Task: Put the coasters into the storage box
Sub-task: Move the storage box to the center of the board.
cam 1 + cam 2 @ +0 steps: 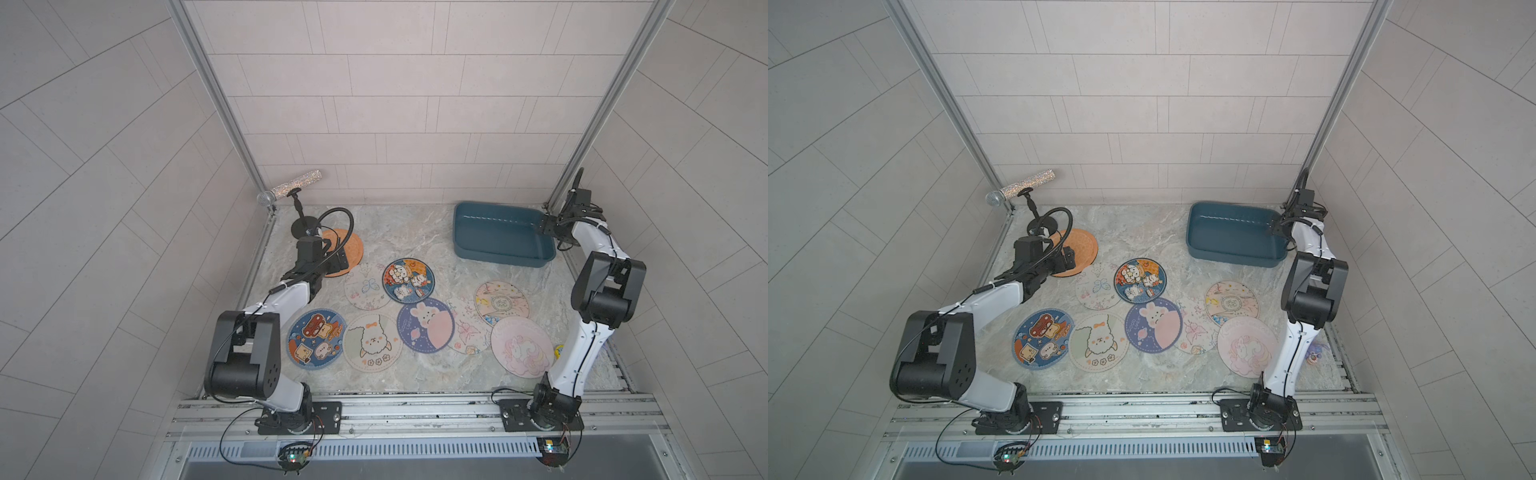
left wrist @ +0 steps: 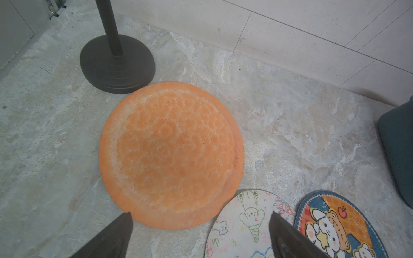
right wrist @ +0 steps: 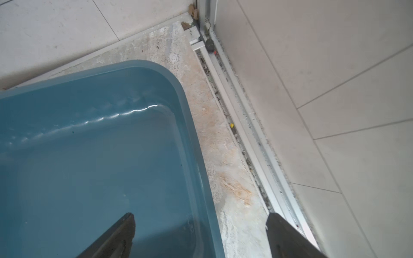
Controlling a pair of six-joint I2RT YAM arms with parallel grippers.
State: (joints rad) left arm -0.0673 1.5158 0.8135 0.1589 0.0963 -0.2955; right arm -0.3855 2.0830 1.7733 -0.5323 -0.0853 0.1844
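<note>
Straddling storage box [image 3: 191, 134] rim, seemingly, hangs right gripper [image 3: 200, 220].

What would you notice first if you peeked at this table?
The bright cartoon coasters scattered across the middle of the marble table jump out first. A plain orange coaster lies near the black stand base, just ahead of the open left gripper. Next comes the dark teal storage box in the far right corner, empty, with the open right gripper straddling its rim.
</note>
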